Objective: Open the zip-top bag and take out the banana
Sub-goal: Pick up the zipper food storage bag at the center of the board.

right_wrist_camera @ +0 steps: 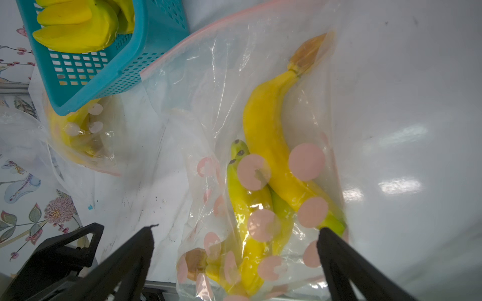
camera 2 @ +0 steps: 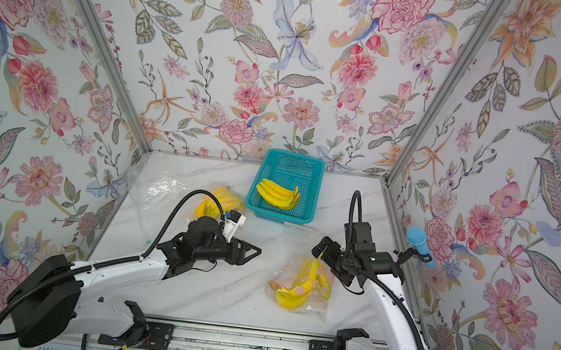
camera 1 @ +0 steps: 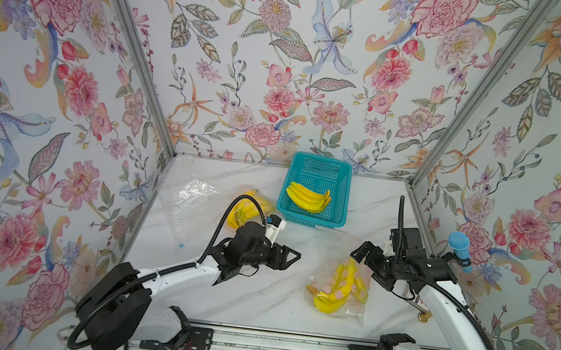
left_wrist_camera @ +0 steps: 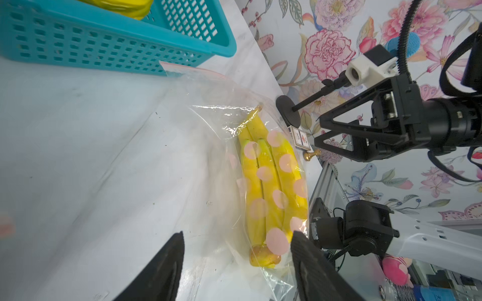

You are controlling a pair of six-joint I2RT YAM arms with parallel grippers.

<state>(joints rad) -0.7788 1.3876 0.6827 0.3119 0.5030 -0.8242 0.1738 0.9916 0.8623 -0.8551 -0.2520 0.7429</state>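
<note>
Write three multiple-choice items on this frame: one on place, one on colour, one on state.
1. Where is the unbagged banana bunch?
A. in the teal basket
B. on the bare table
C. in a tool

2. What colour are the dots on the zip-top bag nearest the right tool?
A. blue
B. pink
C. green

3. The right tool is:
A. shut on the bag
B. shut on a banana
C. open

Key: 1 A, the bunch lies inside the basket in both top views. 2 B, pink dots show in both wrist views. 3 C, its jaws stand wide apart in the right wrist view.
</note>
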